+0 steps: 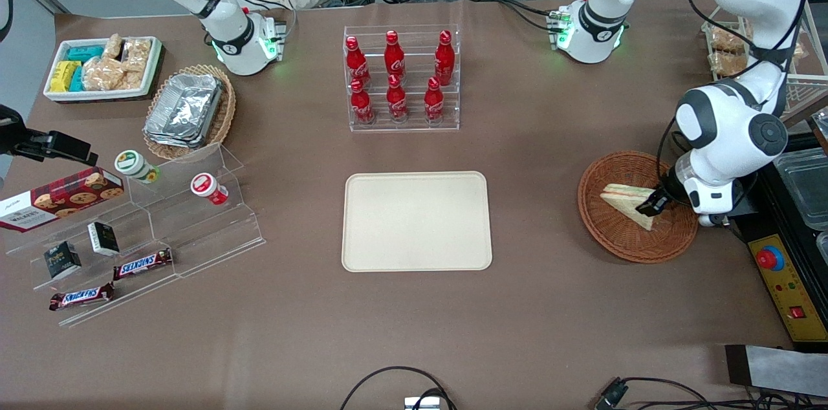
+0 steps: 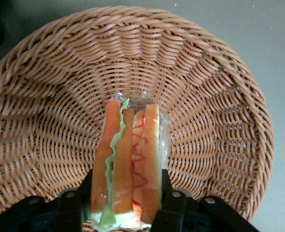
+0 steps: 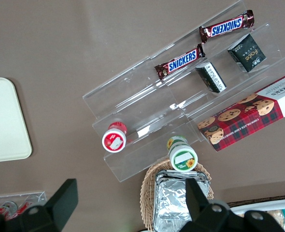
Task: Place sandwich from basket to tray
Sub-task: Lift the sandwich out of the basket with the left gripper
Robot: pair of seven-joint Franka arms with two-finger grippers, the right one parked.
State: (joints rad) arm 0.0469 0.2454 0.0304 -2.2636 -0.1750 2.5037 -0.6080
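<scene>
Your sandwich (image 2: 130, 164) lies in the basket (image 2: 46, 96), wrapped in clear film, its filling edge turned up toward the wrist camera. The jaws of the gripper (image 2: 125, 205) sit one on each bread face and look clamped on it, squeezing the flat sides rather than the soft filling; that grip seems chosen so the wedge won't slide out of its wrap. In the front view the gripper (image 1: 650, 204) is low inside the basket (image 1: 605, 232), at the side toward the working arm. The tray (image 1: 417, 221) waits on the desk (image 1: 537, 306), well apart from the basket toward the parked arm's end, so you likely need to lift above the rim first.
</scene>
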